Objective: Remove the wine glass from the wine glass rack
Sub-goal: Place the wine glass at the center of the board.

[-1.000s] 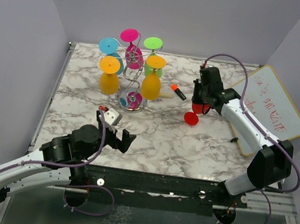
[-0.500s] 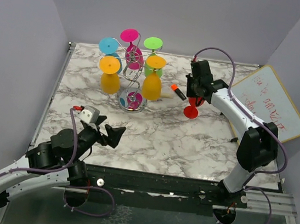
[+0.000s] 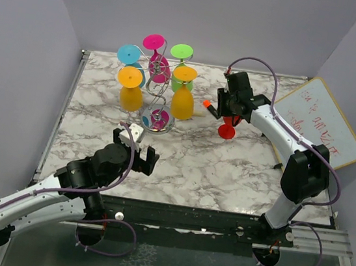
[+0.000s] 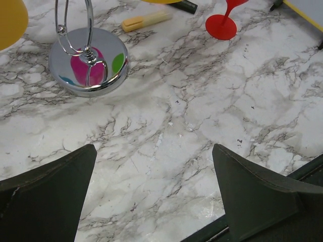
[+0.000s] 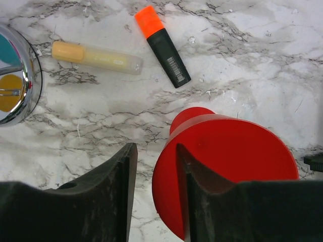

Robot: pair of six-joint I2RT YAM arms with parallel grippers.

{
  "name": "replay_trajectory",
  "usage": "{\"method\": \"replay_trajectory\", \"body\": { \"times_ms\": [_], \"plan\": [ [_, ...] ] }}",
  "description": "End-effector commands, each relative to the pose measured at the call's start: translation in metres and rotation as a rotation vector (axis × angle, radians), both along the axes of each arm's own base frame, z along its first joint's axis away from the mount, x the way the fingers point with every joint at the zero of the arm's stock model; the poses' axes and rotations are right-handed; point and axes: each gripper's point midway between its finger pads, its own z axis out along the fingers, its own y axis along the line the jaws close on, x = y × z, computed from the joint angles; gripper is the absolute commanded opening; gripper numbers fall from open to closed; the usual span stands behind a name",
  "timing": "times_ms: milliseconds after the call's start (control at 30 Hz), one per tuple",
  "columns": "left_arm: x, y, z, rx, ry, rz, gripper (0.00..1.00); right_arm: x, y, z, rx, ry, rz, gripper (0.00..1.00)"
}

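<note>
Counter (image 3: 226, 169): white marble, grey veining. Wine glass (image 3: 227, 131): solid red. Wine glass rack (image 3: 157, 120): chrome, mirror base. Rack glasses (image 3: 180, 104): yellow, pink, green, cyan. Marker (image 5: 162, 46): black, orange cap. Whiteboard (image 3: 326, 129): white, yellow frame, red writing.

**Top view:** fixed high above the near edge of the bench (image 3: 225, 172), well in front of the wine glass rack (image 3: 156, 121), looking down over the whole bench. **Left wrist view:** low and near, in front of the rack, facing its mirror base and the red wine glass (image 4: 222, 25) right of it. **Right wrist view:** slanting down, very close, right of the rack. All three share that base and glass.
</note>
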Motion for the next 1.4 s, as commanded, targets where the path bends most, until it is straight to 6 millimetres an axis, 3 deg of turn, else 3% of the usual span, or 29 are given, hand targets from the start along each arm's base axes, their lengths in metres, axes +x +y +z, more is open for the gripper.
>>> {"method": "replay_trajectory", "body": {
  "times_ms": [0,267,533,700,800,1100,1367],
  "plan": [
    [-0.002,0.001,0.015,-0.047,-0.008,-0.006,0.99,-0.004,0.003,0.014,0.015,-0.011,0.033,0.44],
    [0.001,0.005,0.015,-0.052,-0.009,0.012,0.99,-0.006,0.001,0.032,0.023,-0.046,0.038,0.45],
    [0.002,0.004,0.014,-0.048,-0.003,0.011,0.99,0.01,-0.004,0.022,-0.026,-0.072,0.008,0.11],
    [0.002,0.005,0.014,-0.052,-0.006,0.015,0.99,0.025,0.0,0.027,-0.028,-0.109,0.001,0.02],
    [0.003,0.006,0.015,-0.053,-0.008,0.017,0.99,0.032,0.005,0.028,-0.023,-0.121,0.017,0.02],
    [0.004,0.006,0.014,-0.049,-0.005,0.022,0.99,0.041,0.013,0.007,-0.064,-0.037,0.049,0.02],
    [0.006,0.006,0.011,-0.045,0.004,0.027,0.99,0.032,0.016,0.012,-0.049,-0.013,0.084,0.18]
  ]
}}
